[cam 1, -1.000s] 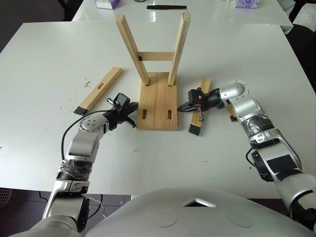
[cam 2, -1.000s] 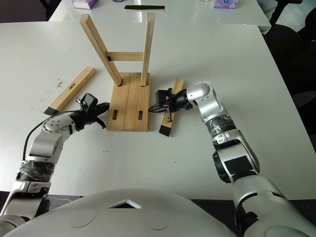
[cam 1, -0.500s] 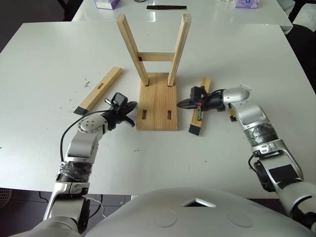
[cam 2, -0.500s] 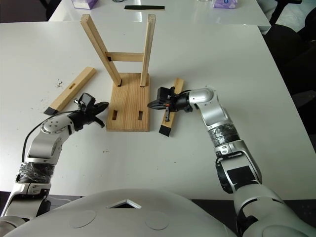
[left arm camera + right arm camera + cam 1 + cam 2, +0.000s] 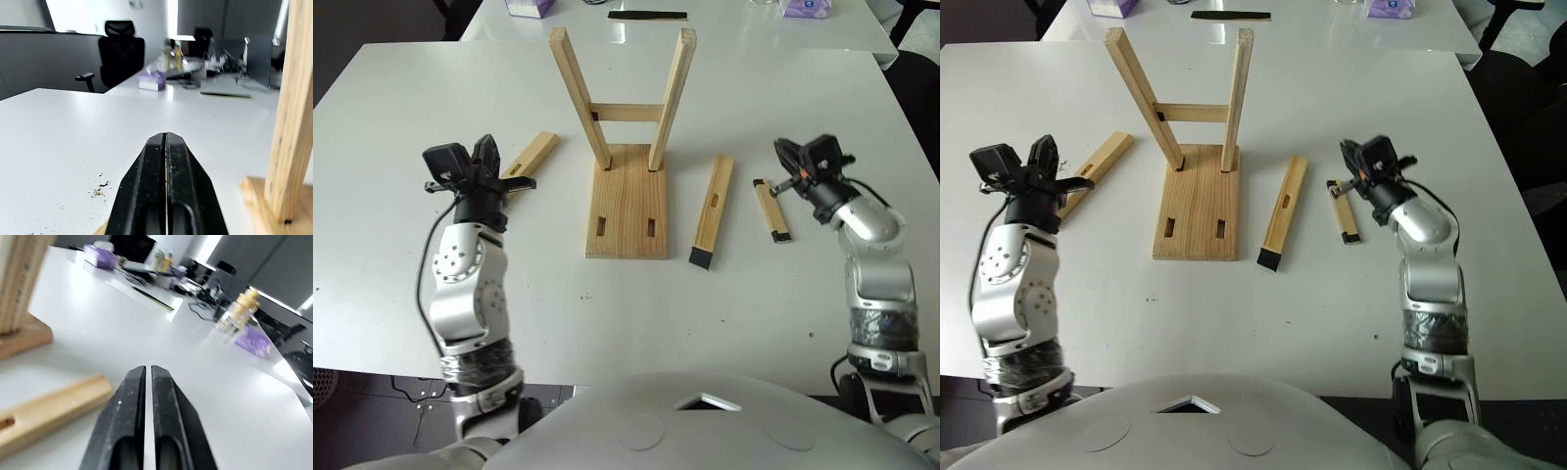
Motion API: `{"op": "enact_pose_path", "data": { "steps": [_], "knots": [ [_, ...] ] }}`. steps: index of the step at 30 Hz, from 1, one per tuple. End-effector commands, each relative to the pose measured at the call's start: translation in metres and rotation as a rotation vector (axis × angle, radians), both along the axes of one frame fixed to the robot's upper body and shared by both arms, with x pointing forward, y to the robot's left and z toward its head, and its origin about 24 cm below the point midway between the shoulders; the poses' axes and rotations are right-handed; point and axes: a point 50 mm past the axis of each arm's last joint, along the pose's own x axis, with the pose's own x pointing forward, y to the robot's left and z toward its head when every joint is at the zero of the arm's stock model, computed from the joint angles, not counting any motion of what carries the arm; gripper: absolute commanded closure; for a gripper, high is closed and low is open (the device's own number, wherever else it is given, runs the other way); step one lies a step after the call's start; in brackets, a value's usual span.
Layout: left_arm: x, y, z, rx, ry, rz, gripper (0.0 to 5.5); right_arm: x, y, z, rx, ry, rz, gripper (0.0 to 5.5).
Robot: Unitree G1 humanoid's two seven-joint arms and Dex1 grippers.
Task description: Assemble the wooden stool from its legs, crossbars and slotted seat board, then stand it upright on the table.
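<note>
Left tool [image 5: 166, 139] and right tool [image 5: 148, 369] hung pressed together, empty. On the white surface [image 5: 401, 98], a pale wooden leg pair with crossbar [image 5: 625, 111] stood in the flat slotted seat board [image 5: 626, 211]; left loose leg [image 5: 540, 149], right loose leg [image 5: 712, 206] and short crossbar [image 5: 771, 208] lay unfitted, roughly half remaining

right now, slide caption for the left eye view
Two upright legs and a crossbar stand in the seat board; two loose legs and a short bar lie alongside; left gripper and right gripper shut.
</note>
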Motion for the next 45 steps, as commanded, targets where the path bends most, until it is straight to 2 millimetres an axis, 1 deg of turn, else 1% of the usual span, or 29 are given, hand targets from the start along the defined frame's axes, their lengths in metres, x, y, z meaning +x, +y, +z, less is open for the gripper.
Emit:
{"op": "enact_pose_path", "data": {
  "steps": [1,4,6,8,10,13,17,21,25,29,33,37,39,42,45],
  "knots": [
    [-0.001,-0.009,-0.002,-0.068,0.004,0.075,5.50,-0.034,-0.011,-0.030,0.094,0.138,-0.145,4.59],
    [-0.008,-0.001,-0.008,-0.084,0.022,0.153,5.50,-0.045,-0.005,-0.037,0.203,0.210,-0.132,4.18],
    [-0.010,0.000,-0.012,-0.079,0.032,0.168,5.50,-0.050,-0.002,-0.036,0.271,0.237,-0.130,3.93],
    [-0.012,0.000,-0.015,-0.077,0.038,0.175,5.50,-0.053,0.003,-0.032,0.312,0.247,-0.112,3.68],
    [-0.013,-0.002,-0.017,-0.076,0.040,0.174,5.50,-0.055,0.006,-0.030,0.336,0.261,-0.094,3.36],
    [-0.012,-0.005,-0.020,-0.067,0.043,0.165,5.50,-0.057,0.008,-0.032,0.349,0.288,-0.102,2.87],
    [-0.009,-0.005,-0.021,-0.071,0.038,0.161,5.50,-0.057,0.003,-0.040,0.317,0.301,-0.158,2.28],
    [-0.006,-0.002,-0.024,-0.062,0.040,0.161,5.50,-0.061,0.001,-0.047,0.299,0.312,-0.191,2.28],
    [-0.006,0.000,-0.025,-0.058,0.039,0.166,5.50,-0.066,0.005,-0.055,0.315,0.345,-0.223,2.28],
    [-0.006,0.002,-0.025,-0.048,0.039,0.171,5.50,-0.072,0.010,-0.069,0.338,0.405,-0.248,2.28],
    [-0.006,0.002,-0.026,-0.050,0.042,0.172,5.50,-0.079,0.015,-0.078,0.357,0.426,-0.282,2.84],
    [-0.006,0.001,-0.026,-0.056,0.047,0.167,5.50,-0.092,0.019,-0.086,0.368,0.437,-0.334,3.37],
    [-0.006,0.000,-0.025,-0.052,0.051,0.160,5.50,-0.097,0.021,-0.088,0.370,0.431,-0.346,3.73],
    [-0.005,0.000,-0.024,-0.032,0.056,0.152,5.50,-0.097,0.023,-0.087,0.370,0.394,-0.350,4.16],
    [-0.005,0.003,-0.021,-0.025,0.055,0.169,5.50,-0.092,0.023,-0.084,0.350,0.345,-0.336,4.17]
  ]
}}
